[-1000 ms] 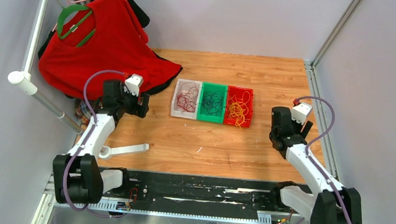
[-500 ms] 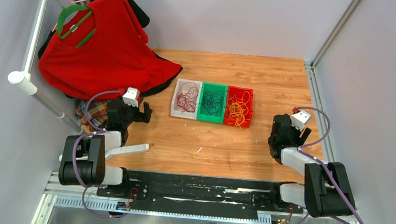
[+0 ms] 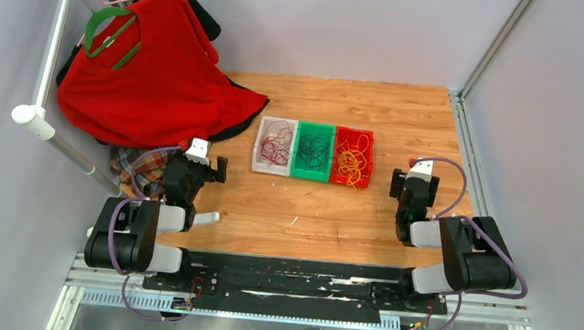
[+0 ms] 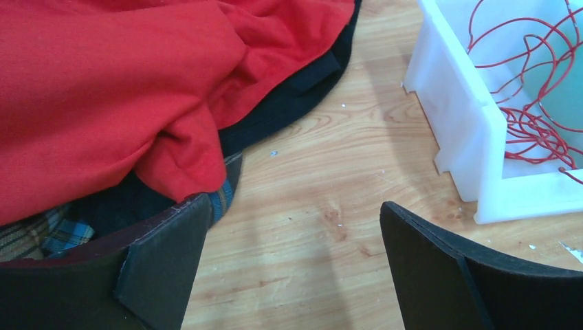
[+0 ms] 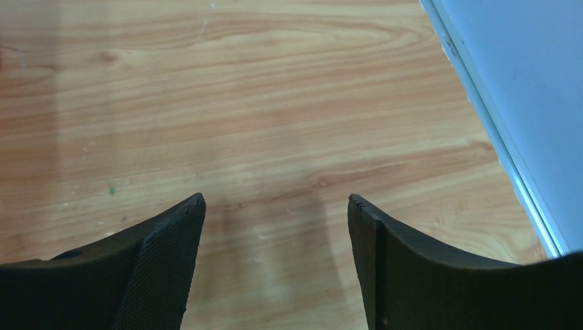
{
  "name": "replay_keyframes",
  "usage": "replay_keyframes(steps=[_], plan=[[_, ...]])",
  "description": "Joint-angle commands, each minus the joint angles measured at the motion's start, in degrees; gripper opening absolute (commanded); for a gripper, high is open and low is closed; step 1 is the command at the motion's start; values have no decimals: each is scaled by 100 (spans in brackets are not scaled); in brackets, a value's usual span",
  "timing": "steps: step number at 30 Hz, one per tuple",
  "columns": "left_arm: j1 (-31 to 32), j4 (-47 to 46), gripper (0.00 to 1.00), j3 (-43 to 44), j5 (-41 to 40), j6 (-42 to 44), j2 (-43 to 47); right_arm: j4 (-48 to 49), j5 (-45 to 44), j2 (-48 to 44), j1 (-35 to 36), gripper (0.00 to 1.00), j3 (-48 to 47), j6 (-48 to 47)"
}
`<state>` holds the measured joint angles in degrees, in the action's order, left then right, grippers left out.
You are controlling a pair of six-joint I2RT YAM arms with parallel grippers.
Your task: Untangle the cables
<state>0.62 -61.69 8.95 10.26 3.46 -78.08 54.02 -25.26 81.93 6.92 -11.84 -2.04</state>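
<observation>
Three bins stand in a row mid-table. The white bin (image 3: pixel 259 163) holds dark red cables (image 3: pixel 276 147), the green bin (image 3: pixel 327 171) holds dark purple-black cables (image 3: pixel 313 151), and the red bin (image 3: pixel 368 143) holds yellow-orange cables (image 3: pixel 349 163). My left gripper (image 3: pixel 205 165) is open and empty, left of the white bin, low over the wood. In the left wrist view the gripper (image 4: pixel 292 206) frames bare wood, with the white bin (image 4: pixel 467 117) and red cables (image 4: pixel 529 117) at the right. My right gripper (image 3: pixel 410 183) is open and empty, right of the red bin; in its wrist view it (image 5: pixel 276 199) is over bare wood.
A red shirt (image 3: pixel 152 70) on a green hanger (image 3: pixel 100 31) drapes from a rack at the back left, over dark cloth and plaid cloth (image 3: pixel 137 166). A white bar-shaped object (image 3: pixel 188 220) lies near the left arm's base. A metal rail (image 5: pixel 495 130) edges the table's right side.
Both arms have lowered. The left gripper turned almost in place. The right gripper moved left. Both stayed open and empty.
</observation>
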Motion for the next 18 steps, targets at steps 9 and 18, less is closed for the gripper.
replay_keyframes(steps=[9, 18], plan=[[37, -69, 98, 180, -844, -83, -25, 776, 487, -63, -164, 76, 6, -272], [34, -18, 98, 195, -857, -94, -14, 758, 506, -68, -173, 76, 5, -263]])
